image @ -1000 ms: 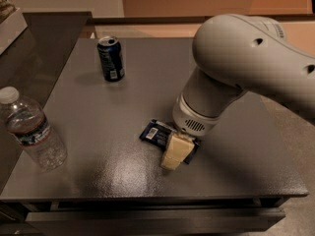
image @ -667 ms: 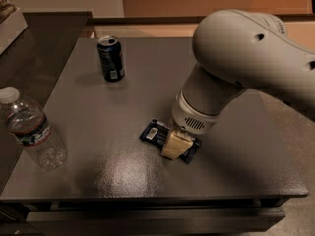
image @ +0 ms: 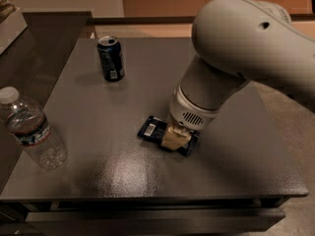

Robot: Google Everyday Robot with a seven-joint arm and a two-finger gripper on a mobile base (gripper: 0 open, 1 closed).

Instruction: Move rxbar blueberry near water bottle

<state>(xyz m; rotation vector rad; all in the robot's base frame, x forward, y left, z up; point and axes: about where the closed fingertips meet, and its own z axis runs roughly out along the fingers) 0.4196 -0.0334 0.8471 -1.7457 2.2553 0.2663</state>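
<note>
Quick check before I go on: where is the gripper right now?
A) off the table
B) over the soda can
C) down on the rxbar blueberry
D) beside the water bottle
C: the gripper is down on the rxbar blueberry near the middle of the table, well apart from the water bottle at the left edge and the soda can at the back.
</note>
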